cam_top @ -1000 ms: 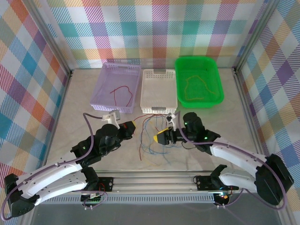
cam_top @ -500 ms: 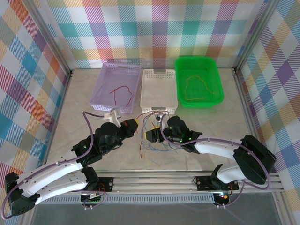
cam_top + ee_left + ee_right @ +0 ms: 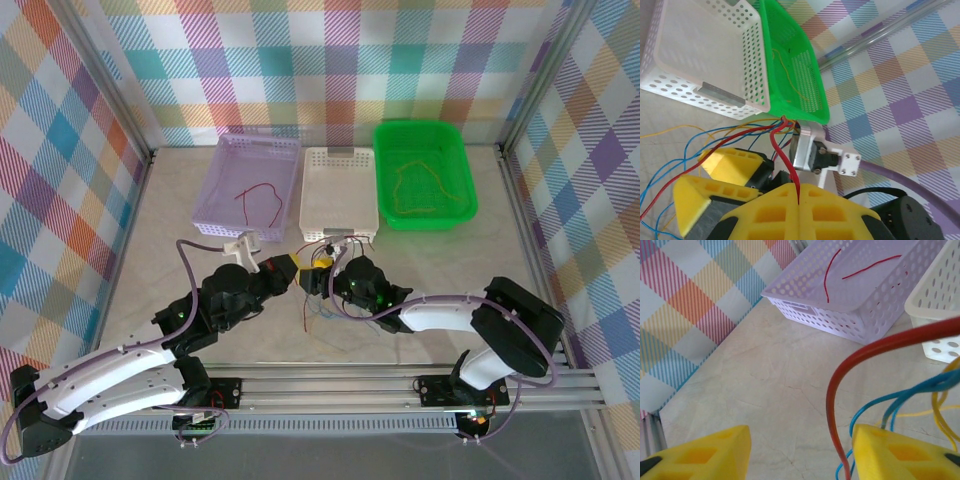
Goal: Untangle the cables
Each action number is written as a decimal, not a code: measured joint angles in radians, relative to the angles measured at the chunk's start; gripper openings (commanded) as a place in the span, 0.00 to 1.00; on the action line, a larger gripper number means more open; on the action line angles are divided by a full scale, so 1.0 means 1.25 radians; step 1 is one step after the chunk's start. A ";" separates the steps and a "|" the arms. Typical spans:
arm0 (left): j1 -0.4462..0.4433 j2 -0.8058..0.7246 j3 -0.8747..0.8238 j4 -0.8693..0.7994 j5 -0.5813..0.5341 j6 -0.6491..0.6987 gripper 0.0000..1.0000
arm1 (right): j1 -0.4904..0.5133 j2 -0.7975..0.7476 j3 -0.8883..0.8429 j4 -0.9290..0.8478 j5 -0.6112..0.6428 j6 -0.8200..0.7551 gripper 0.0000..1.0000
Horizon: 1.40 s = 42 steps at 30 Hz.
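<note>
The left fingers point(image 3: 770, 215) are shut on a red cable point(image 3: 784, 152), which rises from the seam between the pads. A slight shift is noted in them over the last second. The right arm point(image 3: 440, 312) has been swung leftward across the counter point(image 3: 180, 210). Its right fingers point(image 3: 695, 452), earlier on the right side of the tangle, are now set close beside the left ones. They stand apart, with the red cable passing between them unclamped.

The remaining cables point(image 3: 322, 312) are spread in a loose knot at the middle of the counter, towards its near edge and just in front of the white basket point(image 3: 340, 215). One red strand lies in the purple basket point(image 3: 228, 190) and a yellow-orange one in the green basket point(image 3: 455, 160).

It is judged that a second hold on the red cable is being prepared, so that it can be drawn free of the blue and yellow strands.
</note>
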 measured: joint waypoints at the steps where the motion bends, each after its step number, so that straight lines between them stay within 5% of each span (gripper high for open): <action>1: -0.001 -0.003 0.000 0.000 0.000 -0.001 0.00 | 0.002 0.005 0.002 0.000 0.008 0.000 0.43; 4: -0.005 -0.016 0.000 0.000 0.000 -0.003 0.00 | 0.005 0.016 0.004 -0.002 0.035 0.005 0.17; 8: -0.009 -0.045 0.000 -0.006 -0.010 -0.003 0.00 | 0.007 0.016 0.005 -0.020 0.067 0.013 0.00; 26: -0.010 -0.219 0.165 -0.286 -0.176 0.073 0.00 | -0.010 -0.075 -0.136 -0.097 0.121 0.025 0.00; 42: -0.010 -0.166 0.318 -0.523 -0.231 0.121 0.00 | -0.199 -0.335 -0.238 -0.211 0.067 0.068 0.00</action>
